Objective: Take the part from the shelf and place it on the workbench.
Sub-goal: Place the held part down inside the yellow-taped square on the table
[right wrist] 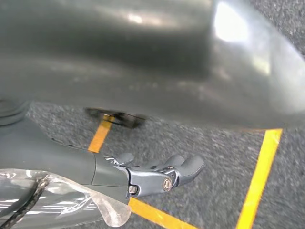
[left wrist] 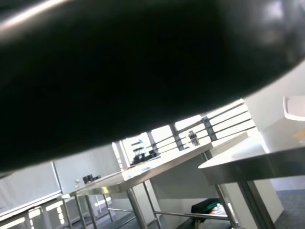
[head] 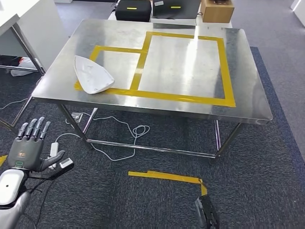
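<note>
1. Found the white part (head: pixel 93 75) lying flat on the workbench (head: pixel 248 95), at its left end, inside the smaller square of yellow tape (head: pixel 179 98), with its near edge across the tape line.
2. Saw the left hand (head: pixel 28 145) low at the left, well short of the bench edge, fingers stretched out and apart, grasping nothing.
3. Saw the right hand (head: pixel 207 212) hanging low over the carpet, well apart from the bench; in the right wrist view, made out its fingers (right wrist: pixel 162 174) loosely extended with nothing in them.
4. Judged the placing as good as done, since the part rested on the bench with neither hand touching it; took the step in hand to be a clean retreat.
5. To do that well: keep both arms low and close to the body, well below the bench edge, so as not to knock the steel top and jolt the part.
6. Leave the part alone. A nudge to centre it in the square looked unnecessary and risked sliding it on the smooth metal toward the near edge.
7. Mind the white cable (head: pixel 133 131) looped on the floor under the bench when stepping; a snag there could shake the frame.
</note>
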Tool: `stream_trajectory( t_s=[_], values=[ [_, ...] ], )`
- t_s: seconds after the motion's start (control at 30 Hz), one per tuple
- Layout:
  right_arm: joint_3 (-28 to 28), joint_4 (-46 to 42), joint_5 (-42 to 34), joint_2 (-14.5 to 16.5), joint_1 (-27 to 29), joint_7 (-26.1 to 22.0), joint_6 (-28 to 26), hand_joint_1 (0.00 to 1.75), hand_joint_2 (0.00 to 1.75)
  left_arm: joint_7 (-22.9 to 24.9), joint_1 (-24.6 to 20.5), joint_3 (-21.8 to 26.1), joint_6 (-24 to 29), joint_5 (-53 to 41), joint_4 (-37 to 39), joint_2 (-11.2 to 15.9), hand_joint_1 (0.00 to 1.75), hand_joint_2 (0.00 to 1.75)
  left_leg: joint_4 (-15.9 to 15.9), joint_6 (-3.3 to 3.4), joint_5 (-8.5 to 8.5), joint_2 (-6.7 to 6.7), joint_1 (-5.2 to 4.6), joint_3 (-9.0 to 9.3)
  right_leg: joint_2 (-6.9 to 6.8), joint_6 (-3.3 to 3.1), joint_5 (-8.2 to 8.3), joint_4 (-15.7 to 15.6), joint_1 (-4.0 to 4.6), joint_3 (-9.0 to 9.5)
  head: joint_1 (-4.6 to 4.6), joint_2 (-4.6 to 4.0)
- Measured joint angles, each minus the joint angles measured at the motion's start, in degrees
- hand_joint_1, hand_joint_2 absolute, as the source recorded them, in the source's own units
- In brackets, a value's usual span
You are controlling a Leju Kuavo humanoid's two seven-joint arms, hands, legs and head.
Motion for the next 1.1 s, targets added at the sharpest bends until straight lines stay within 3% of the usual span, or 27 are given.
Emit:
stream_trajectory(
  t_s=[0.03,0.07,0.1,0.13,0.2,0.27,0.33,0.37,0.4,0.43,0.5,0.53,0.57,0.6,0.67,0.73,0.77,0.83,0.87,0.9,0.93,1.0,1.03,1.07,1.1],
  values=[
    [0.01,0.00,0.00,0.00,-0.01,0.02,0.00,0.00,0.00,0.00,0.15,0.07,0.01,0.01,0.01,0.00,0.00,0.00,0.09,0.02,0.71,-0.01,-0.11,-1.02,0.02,-0.03,-0.30,2.03,0.02,0.18,-0.01,0.00],
    [0.01,0.00,0.00,0.00,0.00,0.04,0.00,0.00,0.00,0.00,0.28,0.14,0.01,0.03,0.01,0.00,0.00,0.00,0.22,-0.02,1.39,-0.04,-0.20,-2.05,0.02,-0.12,0.59,2.40,0.05,1.16,-0.01,0.00],
    [0.02,0.00,0.00,0.00,-0.01,0.07,0.00,0.00,0.00,0.00,0.37,0.21,0.02,0.04,0.01,0.00,0.00,0.00,0.38,-0.11,2.04,-0.07,-0.27,-3.04,0.03,-0.28,2.24,0.82,0.10,3.08,-0.01,0.00],
    [0.02,-0.01,0.01,0.00,-0.06,0.09,0.00,0.00,0.00,0.00,0.43,0.31,0.03,0.05,0.01,0.00,0.00,0.00,0.56,-0.24,2.64,-0.11,-0.32,-3.89,0.05,-0.52,3.64,-2.24,0.17,5.79,0.00,0.00],
    [0.02,-0.10,0.01,0.00,-0.34,0.13,-0.01,0.00,0.00,0.01,0.51,0.59,0.07,0.07,0.00,0.03,0.00,0.00,0.99,-0.69,3.71,-0.13,-0.54,-5.22,0.09,-1.10,3.88,-10.33,0.42,12.15,-0.02,0.00],
    [0.02,-0.21,0.00,0.02,-0.62,0.15,-0.02,0.00,0.00,0.01,0.55,0.90,0.16,0.08,-0.02,0.07,0.00,0.00,1.13,-1.30,4.85,-0.07,-0.60,-5.83,0.16,-1.59,2.78,-14.84,0.67,14.81,-0.02,0.00],
    [0.02,-0.23,0.00,0.06,-0.53,0.17,-0.02,0.00,0.00,0.01,0.65,1.05,0.22,0.08,-0.05,0.11,0.00,0.00,1.02,-1.93,5.68,-0.13,-0.38,-6.02,0.02,-2.16,3.34,-15.21,0.67,13.96,0.04,0.00],
    [0.01,-0.22,0.01,0.08,-0.42,0.19,-0.03,0.00,0.00,0.01,0.79,1.09,0.22,0.08,-0.06,0.19,0.00,0.00,1.50,-2.28,4.81,-0.16,-0.28,-6.25,-0.14,-2.57,3.92,-15.25,0.60,13.56,0.00,0.00],
    [-0.01,-0.22,0.01,0.09,-0.34,0.21,-0.04,0.00,0.00,0.02,0.93,1.14,0.22,0.09,-0.07,0.28,0.00,0.00,2.99,-2.63,2.73,-0.19,-0.15,-6.67,-0.30,-2.96,4.61,-15.31,0.50,13.02,-0.07,0.00],
    [-0.01,-0.21,0.02,0.13,-0.33,0.22,-0.04,0.00,0.00,0.02,1.04,1.20,0.22,0.09,-0.07,0.36,0.00,0.00,5.66,-2.98,-0.37,-0.20,0.02,-7.27,-0.44,-3.25,5.32,-15.34,0.42,12.45,-0.14,0.00],
    [-0.01,-0.21,0.02,0.21,-0.33,0.23,-0.02,0.00,0.00,0.02,1.13,1.25,0.22,0.10,-0.07,0.42,0.00,0.00,13.18,-3.59,-6.24,-0.17,0.32,-8.44,-0.54,-3.45,6.72,-15.22,0.45,11.12,-0.27,0.00],
    [0.00,-0.21,0.02,0.24,-0.31,0.23,-0.01,0.00,0.00,0.02,1.14,1.26,0.22,0.10,-0.07,0.42,0.00,0.00,16.31,-3.81,-7.29,-0.17,0.48,-8.58,-0.59,-3.39,7.40,-15.11,0.45,10.35,-0.27,0.00],
    [0.00,-0.21,0.02,0.24,-0.29,0.23,-0.02,0.00,0.00,0.02,1.16,1.26,0.22,0.10,-0.07,0.42,0.00,0.00,17.92,-3.96,-6.98,-0.16,0.65,-8.10,-0.63,-3.28,8.04,-14.94,0.44,9.45,-0.27,0.00],
    [0.00,-0.21,0.02,0.25,-0.27,0.23,-0.02,0.00,0.00,0.02,1.18,1.26,0.22,0.10,-0.07,0.42,0.00,0.00,17.48,-4.08,-5.71,-0.16,0.82,-6.69,-0.66,-3.14,8.59,-14.68,0.40,8.47,-0.27,0.00],
    [0.00,-0.22,0.02,0.26,-0.27,0.23,-0.02,0.00,0.00,0.02,1.14,1.27,0.23,0.10,-0.08,0.42,0.00,0.00,11.18,-4.17,-3.35,-0.15,1.11,-1.47,-0.69,-2.68,9.36,-13.98,0.33,6.83,-0.27,0.00],
    [0.00,-0.25,0.02,0.27,-0.39,0.23,-0.03,0.00,0.00,0.02,1.09,1.33,0.25,0.11,-0.15,0.44,0.00,0.00,4.01,-3.80,-3.49,-0.25,1.02,3.17,-0.68,-2.02,10.05,-13.30,0.41,5.70,-0.25,0.00],
    [0.00,-0.26,0.02,0.27,-0.45,0.23,-0.04,0.00,0.00,0.02,1.08,1.39,0.26,0.15,-0.19,0.45,0.00,0.00,2.22,-3.54,-4.01,-0.30,0.88,4.01,-0.67,-1.65,10.48,-13.12,0.46,5.23,-0.26,0.00],
    [0.00,-0.25,0.02,0.27,-0.42,0.25,-0.08,0.00,0.00,0.02,1.18,1.51,0.26,0.23,-0.24,0.44,0.00,0.00,1.39,-2.63,-3.84,-0.25,0.78,3.48,-0.62,-0.82,11.27,-12.96,0.42,4.35,-0.24,0.00],
    [0.00,-0.25,0.02,0.27,-0.32,0.27,-0.12,0.00,0.00,0.02,1.24,1.56,0.27,0.32,-0.24,0.43,0.00,0.00,1.30,-2.06,-3.39,-0.17,0.79,2.88,-0.51,-0.49,10.74,-12.53,0.34,3.71,-0.20,0.00],
    [0.00,-0.24,0.02,0.27,-0.20,0.29,-0.16,0.00,0.00,0.02,1.30,1.57,0.28,0.42,-0.24,0.39,0.00,0.00,1.24,-1.41,-2.76,-0.09,0.81,2.21,-0.37,-0.24,9.19,-11.30,0.28,2.92,-0.14,0.00],
    [0.00,-0.23,0.02,0.27,-0.11,0.31,-0.20,0.00,0.00,0.02,1.34,1.59,0.30,0.56,-0.24,0.36,0.00,0.00,1.16,-0.88,-2.09,-0.01,0.79,1.47,-0.22,-0.13,6.65,-8.94,0.21,1.98,-0.08,0.00],
    [0.01,-0.23,0.02,0.26,-0.09,0.32,-0.26,0.00,0.00,-0.03,1.42,1.63,0.38,0.95,-0.24,0.27,0.00,0.00,1.20,-0.36,-0.76,0.02,0.46,-0.18,-0.02,-0.10,1.09,-1.79,0.22,0.12,0.03,0.00],
    [0.01,-0.23,0.02,0.26,-0.09,0.32,-0.28,0.00,0.00,-0.08,1.51,1.67,0.41,1.13,-0.24,0.22,0.00,0.00,1.23,-0.25,-0.08,0.02,0.26,-1.06,0.01,-0.18,-0.30,1.39,0.24,-0.28,0.04,0.00],
    [0.02,-0.23,0.02,0.26,-0.08,0.32,-0.30,0.00,0.00,-0.14,1.65,1.71,0.44,1.30,-0.24,0.15,0.00,0.00,1.26,-0.20,0.60,0.02,0.07,-1.94,0.03,-0.33,-0.31,3.12,0.29,0.02,0.03,0.00],
    [0.02,-0.23,0.01,0.26,-0.05,0.32,-0.31,0.00,0.00,-0.21,1.83,1.80,0.45,1.42,-0.24,0.08,0.00,0.00,1.30,-0.19,1.25,0.02,-0.10,-2.78,0.03,-0.57,0.83,3.00,0.39,1.21,0.03,0.00]
  ],
)
